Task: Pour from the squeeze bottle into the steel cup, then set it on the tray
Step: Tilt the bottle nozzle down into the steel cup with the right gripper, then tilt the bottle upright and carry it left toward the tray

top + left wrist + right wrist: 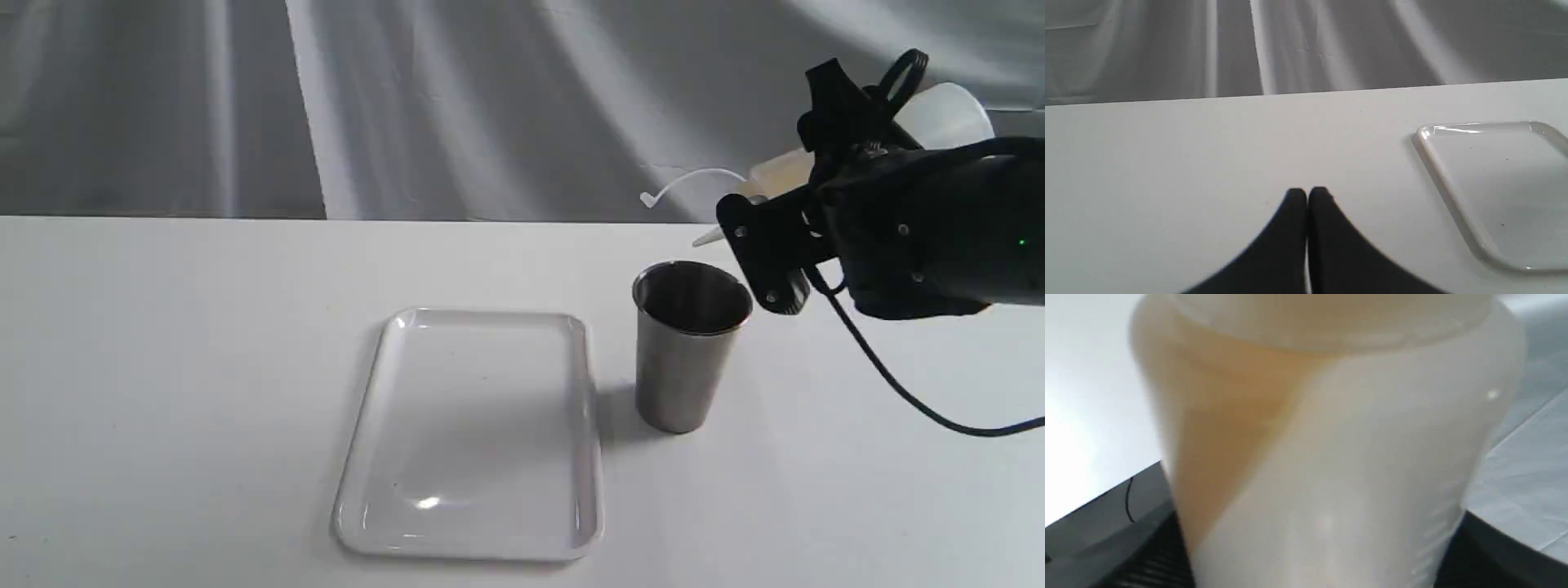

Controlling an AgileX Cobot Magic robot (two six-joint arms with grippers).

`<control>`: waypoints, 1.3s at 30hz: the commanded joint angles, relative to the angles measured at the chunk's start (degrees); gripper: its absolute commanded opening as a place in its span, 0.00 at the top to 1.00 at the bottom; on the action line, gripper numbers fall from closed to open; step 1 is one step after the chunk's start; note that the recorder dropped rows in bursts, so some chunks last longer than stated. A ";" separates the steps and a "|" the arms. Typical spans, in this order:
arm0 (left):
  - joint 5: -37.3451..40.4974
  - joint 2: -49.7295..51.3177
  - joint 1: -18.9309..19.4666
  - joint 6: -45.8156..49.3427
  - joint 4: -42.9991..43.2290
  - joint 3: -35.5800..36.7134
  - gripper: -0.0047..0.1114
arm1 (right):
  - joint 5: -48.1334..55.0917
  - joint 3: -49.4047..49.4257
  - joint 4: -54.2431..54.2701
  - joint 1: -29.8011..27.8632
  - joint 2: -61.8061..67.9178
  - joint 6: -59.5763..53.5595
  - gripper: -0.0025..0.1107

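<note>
1. Squeeze bottle (780, 173): held in the air over the right side of the table, tipped well over with its nozzle (706, 238) pointing down and left, just above the far rim of the steel cup (690, 351).
2. Surface: we list a plain white table (163, 367), matte, with soft shadows beside the cup.
3. Room: grey creased cloth (449, 106) hangs behind the table's far edge.
4. Tray (482, 313): glossy white, flat on the table, left of the cup and apart from it.
5. Cup: upright, brushed steel, dark inside.
6. Right gripper (804, 184): clamped across the bottle's body, one finger on each side; a black cable (882, 376) droops from the arm.
7. Left gripper (1306, 196): fingers pressed together, holding nothing, held well above the table, well left of the tray.
8. Hidden or unclear: the gripper covers the bottle's middle in the exterior view, and the wrist view of it is blurred. We cannot tell whether anything leaves the nozzle, nor what the cup holds.
9. Bottle's look: translucent white plastic; amber liquid (1229, 428) pooled toward the nozzle end; a thin white strap (694, 175) curls out from the neck.
</note>
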 commanded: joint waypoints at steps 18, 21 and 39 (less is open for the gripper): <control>-0.43 -0.15 -0.31 -0.15 -0.06 0.25 0.96 | 2.16 4.16 5.36 -0.66 -0.40 19.39 0.98; -0.43 -0.15 -0.31 -0.29 -0.06 0.25 0.96 | 2.16 5.95 5.52 -1.15 -0.40 21.86 0.98; -0.43 -0.15 -0.31 -0.15 -0.06 0.25 0.96 | 1.44 7.30 4.57 -1.25 -3.24 62.65 0.98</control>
